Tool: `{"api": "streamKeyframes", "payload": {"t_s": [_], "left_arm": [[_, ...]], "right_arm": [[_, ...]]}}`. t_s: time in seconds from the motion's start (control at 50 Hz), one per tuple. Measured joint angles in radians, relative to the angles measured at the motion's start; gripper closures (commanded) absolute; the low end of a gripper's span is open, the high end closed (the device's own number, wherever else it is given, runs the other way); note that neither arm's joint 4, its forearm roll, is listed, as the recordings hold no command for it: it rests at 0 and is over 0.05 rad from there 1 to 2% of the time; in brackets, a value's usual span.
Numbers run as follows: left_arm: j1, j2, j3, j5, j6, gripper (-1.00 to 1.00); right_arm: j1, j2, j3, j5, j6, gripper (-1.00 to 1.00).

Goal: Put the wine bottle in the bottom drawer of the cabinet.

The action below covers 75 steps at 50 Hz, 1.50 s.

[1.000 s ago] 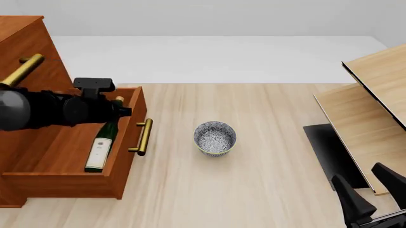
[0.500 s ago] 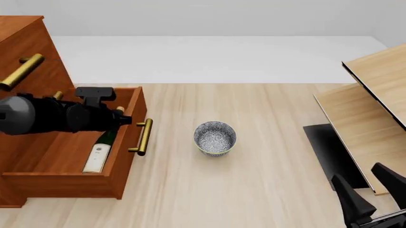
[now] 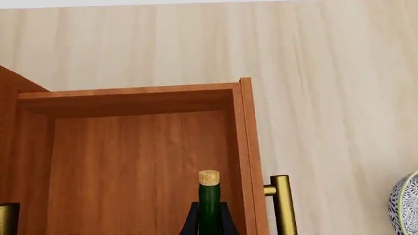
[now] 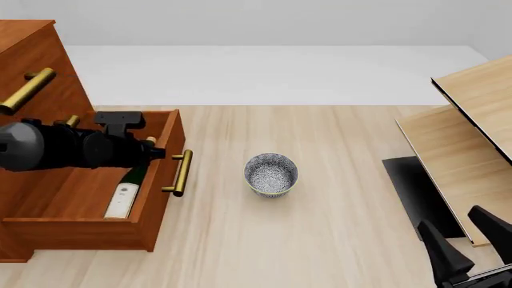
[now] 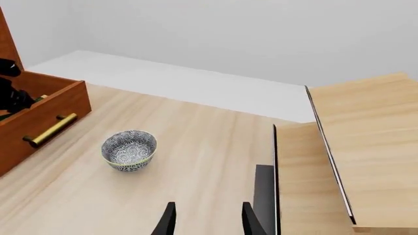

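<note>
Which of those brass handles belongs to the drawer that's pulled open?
The handle nearest the patterned bowl: it fronts the bottom drawer, pulled out with the wine bottle inside.

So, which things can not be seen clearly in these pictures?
- Left gripper: in the front view the arm's dark body covers it, and the left wrist view cuts its fingers off at the edge, so its grip cannot be told.
- Wine bottle: the arm covers its neck in the front view.
- Cabinet: cut off by the front view's left edge.
- Right gripper: only the fingertips show.
</note>
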Motion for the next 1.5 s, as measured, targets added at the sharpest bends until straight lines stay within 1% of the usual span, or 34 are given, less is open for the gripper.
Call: {"api": "streamKeyframes", "payload": {"t_s": [0.24, 0.26, 0.44, 0.78, 1.1, 1.5], "left_arm": [[0.007, -0.004, 0.007, -0.003, 0.007, 1.0], [0.007, -0.004, 0.008, -0.003, 0.008, -1.0], [0.037, -0.009, 0.01, 0.001, -0.004, -1.0], [0.042, -0.02, 0.014, 0.011, 0.003, -1.0], [0.037, -0.066, 0.005, 0.053, 0.036, -1.0], [0.044, -0.162, -0.028, 0.13, 0.077, -1.0]], "right_arm": [[0.001, -0.001, 0.0, 0.001, 0.0, -1.0], [0.001, -0.001, 0.0, 0.001, 0.0, -1.0], [0.002, 0.001, 0.0, 0.0, 0.0, -1.0], [0.003, 0.002, 0.0, 0.0, 0.0, -1.0], [0.005, 0.009, 0.0, -0.008, -0.001, -1.0], [0.009, 0.028, 0.0, -0.031, 0.0, -1.0]]}}
